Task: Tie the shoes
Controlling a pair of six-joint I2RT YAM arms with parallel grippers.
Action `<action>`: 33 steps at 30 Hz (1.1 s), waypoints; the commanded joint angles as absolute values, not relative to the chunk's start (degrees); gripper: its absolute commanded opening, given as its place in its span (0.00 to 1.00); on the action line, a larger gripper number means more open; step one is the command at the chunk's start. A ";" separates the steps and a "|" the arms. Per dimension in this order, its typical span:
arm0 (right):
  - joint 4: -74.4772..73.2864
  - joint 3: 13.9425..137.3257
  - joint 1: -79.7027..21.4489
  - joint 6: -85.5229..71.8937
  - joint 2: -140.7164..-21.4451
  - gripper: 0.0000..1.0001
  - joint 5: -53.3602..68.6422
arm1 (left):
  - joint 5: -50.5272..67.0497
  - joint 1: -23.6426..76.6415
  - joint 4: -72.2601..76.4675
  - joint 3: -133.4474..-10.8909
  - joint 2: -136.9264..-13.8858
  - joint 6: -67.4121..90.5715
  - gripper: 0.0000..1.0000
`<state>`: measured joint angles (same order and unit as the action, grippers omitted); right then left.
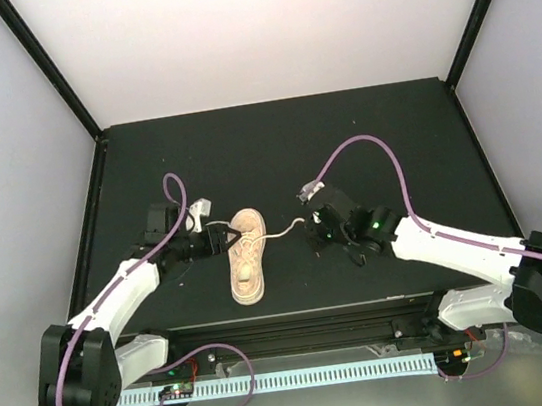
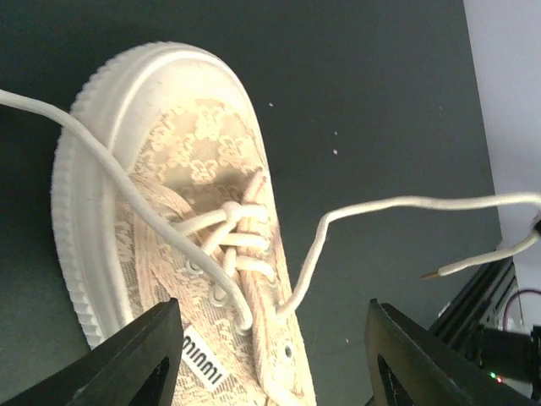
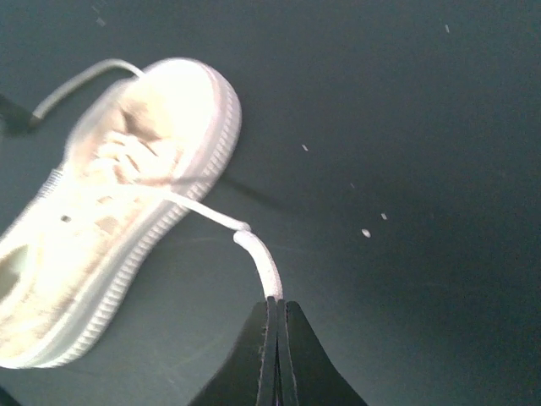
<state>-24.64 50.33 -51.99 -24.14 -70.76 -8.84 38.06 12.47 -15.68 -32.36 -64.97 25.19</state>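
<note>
While the shoe (image 1: 247,264) lies sole-down on the dark bench (image 1: 273,142), one off-white lace (image 3: 258,254) runs out to its right (slack, with a kink partway). It ends pinched between the closed fingers of the right end effector (image 3: 276,303), which sits raised just right of the shoe, its arm reaching in from that side. The left end effector (image 2: 272,309) hovers at the shoe's left, fingers spread wide either side of the tongue, holding nothing. The lace's other end crosses the shoe's rim beside the toe.
</note>
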 commanded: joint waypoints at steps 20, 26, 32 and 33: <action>-18.39 46.52 -47.17 -25.02 -73.21 0.02 -9.44 | 36.73 14.15 -6.01 -23.55 -70.90 28.50 0.77; -19.56 45.84 -47.16 -24.83 -69.96 0.02 -9.56 | 38.91 21.62 1.88 -23.26 -74.76 32.75 0.76; -23.03 43.86 -47.19 -25.16 -63.89 0.02 -10.83 | 34.51 28.32 2.29 -27.97 -80.45 33.79 0.62; -23.52 43.19 -47.13 -25.38 -62.96 0.02 -10.99 | 34.32 29.16 2.72 -28.29 -81.03 34.56 0.61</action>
<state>-21.23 45.10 -47.48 -25.58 -66.67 -9.15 35.64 26.11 1.10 -25.67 -78.46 32.32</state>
